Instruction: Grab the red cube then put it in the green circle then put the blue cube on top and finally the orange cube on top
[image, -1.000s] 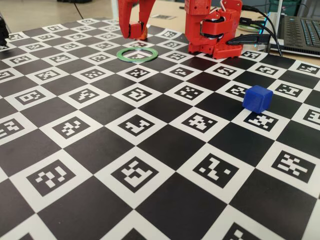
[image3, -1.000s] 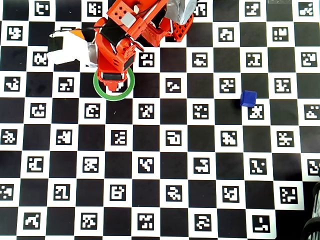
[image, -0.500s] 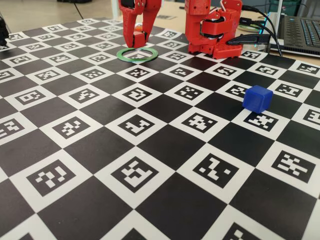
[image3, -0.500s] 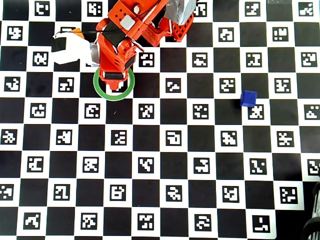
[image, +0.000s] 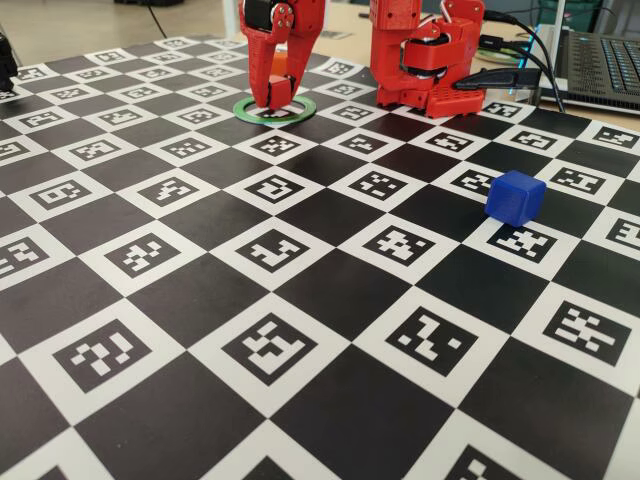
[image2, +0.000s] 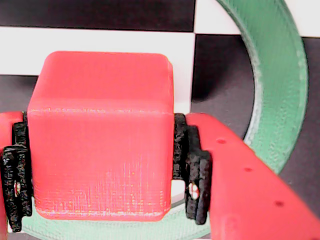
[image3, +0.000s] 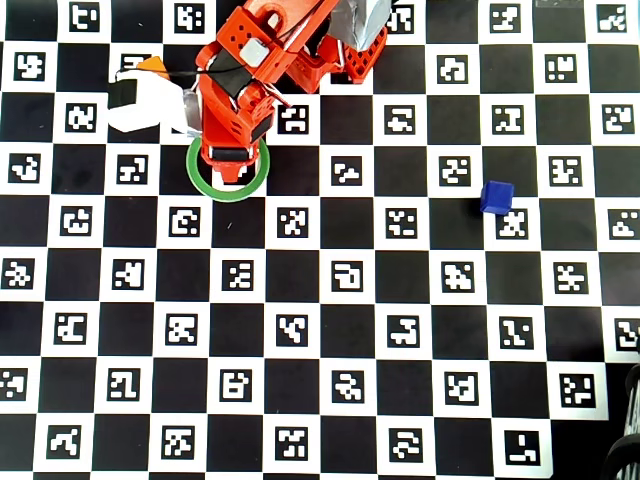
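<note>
My gripper (image2: 102, 175) is shut on the red cube (image2: 100, 135), black pads (image2: 192, 165) pressed to its two sides. In the fixed view the gripper (image: 273, 97) holds the cube (image: 277, 93) low inside the green circle (image: 250, 110); whether it touches the board I cannot tell. The wrist view shows the green circle (image2: 280, 85) curving round the cube. From overhead the arm covers the cube, and the green circle (image3: 240, 195) shows round the gripper (image3: 228, 165). The blue cube (image: 514, 196) (image3: 497, 196) sits far right. The orange cube (image3: 152, 66) (image: 280, 65) lies just behind the arm.
The arm's red base (image: 425, 60) stands at the board's back edge, right of the ring. A laptop (image: 600, 60) and cables (image: 520, 70) lie behind it at the far right. A white camera housing (image3: 145, 100) juts out to the arm's own right in the overhead view.
The gripper has come forward and down with the red cube, from above the ring's back edge to low inside the ring. The blue cube has not moved.
</note>
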